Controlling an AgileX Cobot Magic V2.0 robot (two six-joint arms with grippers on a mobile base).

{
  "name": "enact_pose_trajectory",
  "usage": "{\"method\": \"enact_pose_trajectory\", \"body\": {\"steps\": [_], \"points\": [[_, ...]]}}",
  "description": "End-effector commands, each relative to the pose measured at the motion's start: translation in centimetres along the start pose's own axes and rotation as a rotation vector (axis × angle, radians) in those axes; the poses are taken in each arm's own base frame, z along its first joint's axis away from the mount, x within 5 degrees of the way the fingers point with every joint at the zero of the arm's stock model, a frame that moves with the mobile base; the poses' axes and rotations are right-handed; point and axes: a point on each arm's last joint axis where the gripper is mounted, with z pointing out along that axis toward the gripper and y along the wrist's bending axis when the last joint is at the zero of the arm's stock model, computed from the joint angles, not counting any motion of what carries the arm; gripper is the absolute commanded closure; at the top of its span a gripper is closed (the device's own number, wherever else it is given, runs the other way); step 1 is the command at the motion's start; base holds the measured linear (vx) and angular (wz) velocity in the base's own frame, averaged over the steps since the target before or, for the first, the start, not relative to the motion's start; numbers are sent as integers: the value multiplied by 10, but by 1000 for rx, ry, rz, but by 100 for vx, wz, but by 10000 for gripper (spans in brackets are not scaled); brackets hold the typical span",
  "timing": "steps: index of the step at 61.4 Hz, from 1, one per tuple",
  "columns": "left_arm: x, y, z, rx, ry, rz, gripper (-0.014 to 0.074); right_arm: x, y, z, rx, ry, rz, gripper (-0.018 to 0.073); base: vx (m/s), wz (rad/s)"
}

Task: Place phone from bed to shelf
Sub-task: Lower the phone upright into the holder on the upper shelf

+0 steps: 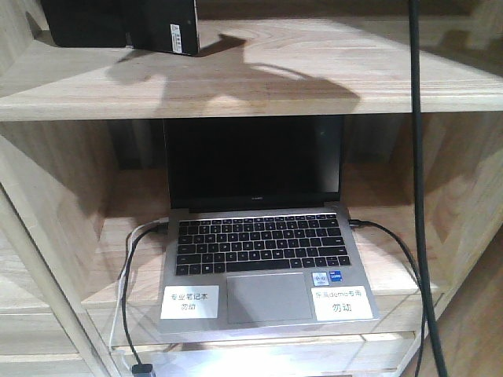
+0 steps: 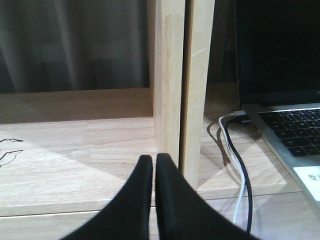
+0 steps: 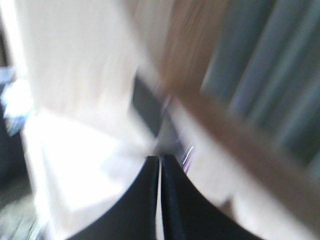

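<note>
The phone [image 1: 134, 23], a glossy black slab with a small white barcode sticker, rests on the upper board of the pale wooden shelf [image 1: 314, 78] at the top left of the front view, its upper part cut off by the frame. Neither gripper shows in that view. In the left wrist view my left gripper [image 2: 154, 159] is shut with nothing in it, just in front of a shelf upright [image 2: 170, 75]. The right wrist view is badly blurred; my right gripper [image 3: 160, 159] is shut and empty over bright wood. The bed is out of view.
A grey laptop [image 1: 263, 259] stands open in the compartment below the phone, also seen as the laptop [image 2: 295, 130] at the left wrist view's right edge. White and black cables [image 2: 240, 165] run from its side. A thick black cable [image 1: 418, 157] hangs down at the right.
</note>
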Motion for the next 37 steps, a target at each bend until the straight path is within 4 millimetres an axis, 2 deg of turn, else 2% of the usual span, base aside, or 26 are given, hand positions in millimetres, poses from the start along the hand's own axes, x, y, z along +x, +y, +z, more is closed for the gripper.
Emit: {"method": "enact_pose_trajectory", "body": {"steps": [1, 37], "points": [[-6, 1, 0, -5, -75, -10, 596, -16, 11, -23, 6, -51, -6, 564, 0, 0], [-6, 1, 0, -5, -75, -10, 596, -13, 19, -27, -63, 4, 37, 564, 0, 0]]}}
